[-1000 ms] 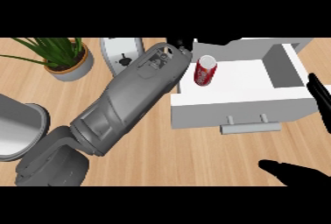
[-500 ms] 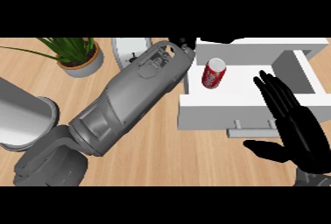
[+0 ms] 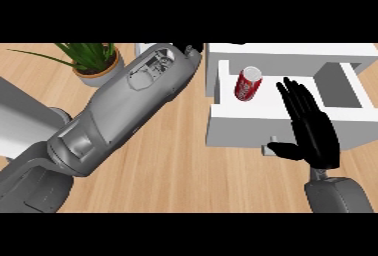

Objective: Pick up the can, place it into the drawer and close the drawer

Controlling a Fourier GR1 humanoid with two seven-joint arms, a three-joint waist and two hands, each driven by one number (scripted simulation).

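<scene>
Wooden counter, red silver-topped can

Flat right hand; left hand unclear

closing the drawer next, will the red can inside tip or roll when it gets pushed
The red cylindrical metal can seems to stand on end in the white open drawer, taller than wide, so a quick shove may tip it. Once down, its round side would likely roll across the bare drawer floor beside it.

Wood-grain counter – matt white drawer, glossy metal can.
</scene>
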